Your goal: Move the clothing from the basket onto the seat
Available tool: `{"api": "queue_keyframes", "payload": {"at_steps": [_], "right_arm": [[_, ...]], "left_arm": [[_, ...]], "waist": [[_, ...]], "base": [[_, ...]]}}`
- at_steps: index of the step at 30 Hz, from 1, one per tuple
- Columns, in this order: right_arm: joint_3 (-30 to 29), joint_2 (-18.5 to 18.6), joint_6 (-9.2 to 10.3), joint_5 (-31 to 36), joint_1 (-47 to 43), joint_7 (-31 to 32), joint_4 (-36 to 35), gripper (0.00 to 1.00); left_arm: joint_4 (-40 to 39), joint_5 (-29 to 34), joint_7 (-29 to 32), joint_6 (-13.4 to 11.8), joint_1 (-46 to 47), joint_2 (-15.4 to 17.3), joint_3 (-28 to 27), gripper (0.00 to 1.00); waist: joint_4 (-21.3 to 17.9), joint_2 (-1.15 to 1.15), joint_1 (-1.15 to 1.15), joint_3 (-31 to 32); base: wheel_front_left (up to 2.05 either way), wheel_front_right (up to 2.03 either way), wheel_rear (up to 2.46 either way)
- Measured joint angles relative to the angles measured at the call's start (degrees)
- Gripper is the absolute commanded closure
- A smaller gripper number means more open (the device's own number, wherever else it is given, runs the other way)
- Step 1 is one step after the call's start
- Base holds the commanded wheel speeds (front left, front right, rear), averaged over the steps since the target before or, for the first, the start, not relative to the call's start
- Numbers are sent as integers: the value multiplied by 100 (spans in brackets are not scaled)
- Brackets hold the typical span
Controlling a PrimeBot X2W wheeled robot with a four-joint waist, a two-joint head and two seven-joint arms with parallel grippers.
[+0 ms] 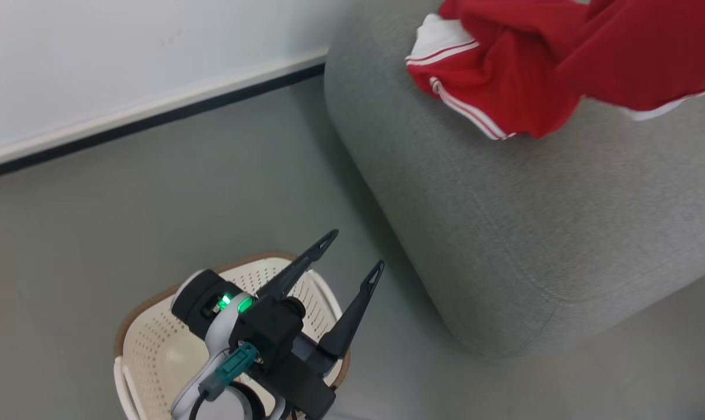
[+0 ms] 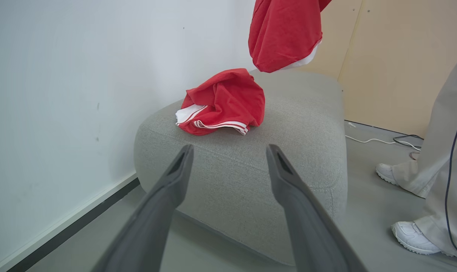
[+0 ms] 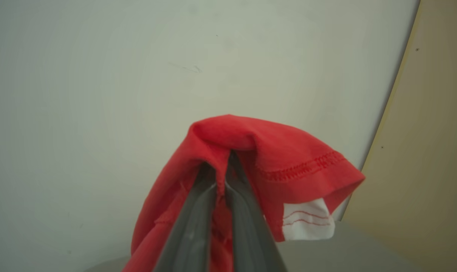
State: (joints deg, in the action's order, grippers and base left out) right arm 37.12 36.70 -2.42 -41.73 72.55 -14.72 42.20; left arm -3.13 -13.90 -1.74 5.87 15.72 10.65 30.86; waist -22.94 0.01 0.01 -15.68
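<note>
One red garment (image 1: 492, 76) with white stripes lies crumpled on the grey seat (image 1: 504, 204), near its corner by the wall. It shows again in the left wrist view as the crumpled garment (image 2: 224, 102) on the seat (image 2: 243, 170). A second red garment (image 2: 285, 34) hangs in the air above the seat's far side. My right gripper (image 3: 222, 166) is shut on a fold of that hanging garment (image 3: 281, 151). My left gripper (image 1: 355, 251) stands open over the cream basket (image 1: 154, 338), holding nothing. The arm hides part of the basket's inside.
A white wall (image 1: 125, 58) with a dark baseboard runs behind the basket and seat. A person's legs and white shoes (image 2: 413, 234) stand on the floor beside the seat. A cable (image 2: 383, 140) lies near a beige panel (image 2: 394, 56).
</note>
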Motion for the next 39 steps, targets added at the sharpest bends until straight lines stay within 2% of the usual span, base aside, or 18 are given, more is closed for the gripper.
{"api": "queue_keyframes", "payload": {"at_steps": [5,11,15,18,22,27,35,36,38,39], "right_arm": [[-204,300,93,-62,292,0,334,100],[-181,364,176,56,493,1,608,100],[-223,375,355,86,567,0,790,100],[-235,297,500,86,564,1,1006,100],[-182,46,586,86,541,1,1266,100],[-86,-338,603,90,507,1,1511,100],[-56,-547,654,91,417,1,1978,100],[-55,-558,654,91,414,1,2015,93],[-51,-594,654,91,402,1,2109,63],[-45,-619,653,91,389,1,2136,55]], "left_arm": [[-216,75,122,1,262,79,-44,0],[-531,140,222,2,480,178,-94,0],[-654,160,272,3,583,170,-76,0],[-689,207,275,3,709,158,-74,0],[-692,256,274,16,769,156,-88,0],[-686,256,269,16,770,202,-181,0],[-612,256,232,15,770,233,-204,0],[-603,256,214,15,770,241,-205,0],[-590,256,214,15,769,244,-205,0],[-577,256,213,15,767,250,-208,0]], "waist": [[297,0,0,-360],[678,1,0,-895],[869,0,0,-1191],[1006,1,0,-1398],[1197,1,0,-1626],[1369,1,0,-1841],[1359,0,-1,-1887],[1341,0,-1,-1874],[1301,0,-2,-1846],[1281,0,-1,-1832]], "base": [[0,0,0],[0,0,0],[0,0,0],[0,0,0],[0,0,0],[0,0,0],[0,0,0],[0,0,0],[0,0,0],[0,0,0]]}}
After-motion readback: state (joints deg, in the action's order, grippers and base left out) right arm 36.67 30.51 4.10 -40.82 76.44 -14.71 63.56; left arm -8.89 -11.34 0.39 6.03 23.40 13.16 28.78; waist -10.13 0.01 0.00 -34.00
